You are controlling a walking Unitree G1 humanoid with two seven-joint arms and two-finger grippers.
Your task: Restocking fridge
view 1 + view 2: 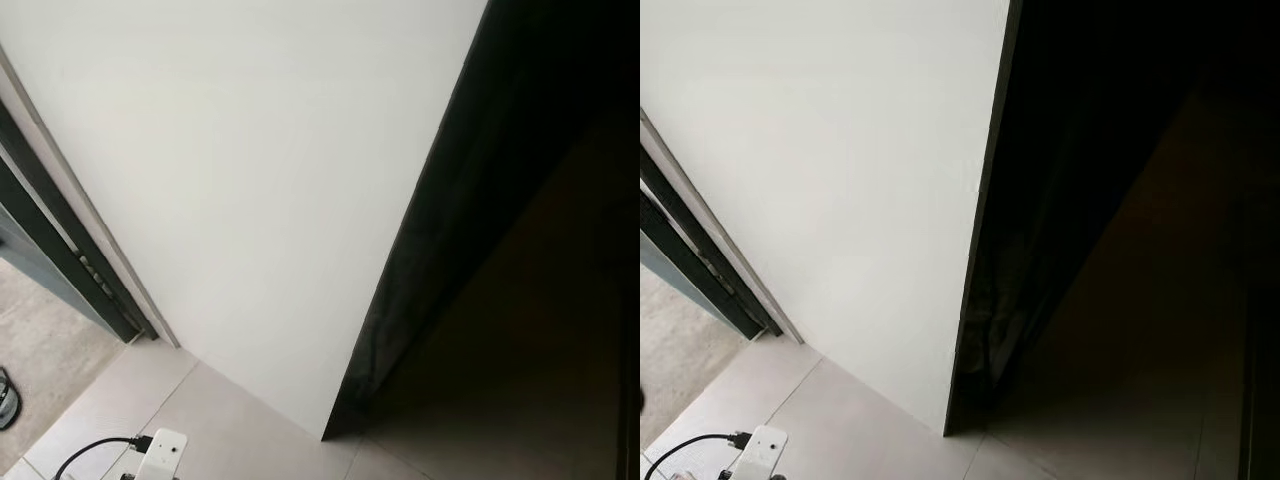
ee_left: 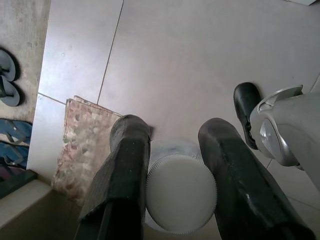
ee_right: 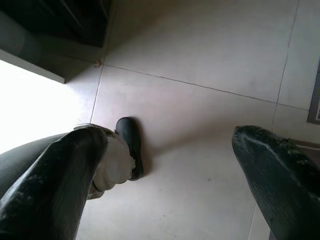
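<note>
My left gripper point(image 2: 175, 137) hangs over the tiled floor, shut on a container with a white ribbed lid point(image 2: 181, 192), which sits squeezed between both black fingers point(image 2: 127, 170). My right gripper point(image 3: 170, 150) is open with nothing between its fingers, also pointing down at the floor. In the eye views a tall white panel point(image 1: 250, 180) stands close in front of me, with a dark shaded space point(image 1: 520, 300) to its right. I cannot tell whether the panel belongs to the fridge.
The white housing of my left gripper, with a black cable point(image 1: 160, 450), is above the tiles at lower left. A dark door frame point(image 1: 60, 250) runs along the left. A patterned rug point(image 2: 75, 145) and sandals point(image 2: 7, 80) lie on the floor near my black foot point(image 2: 245, 107).
</note>
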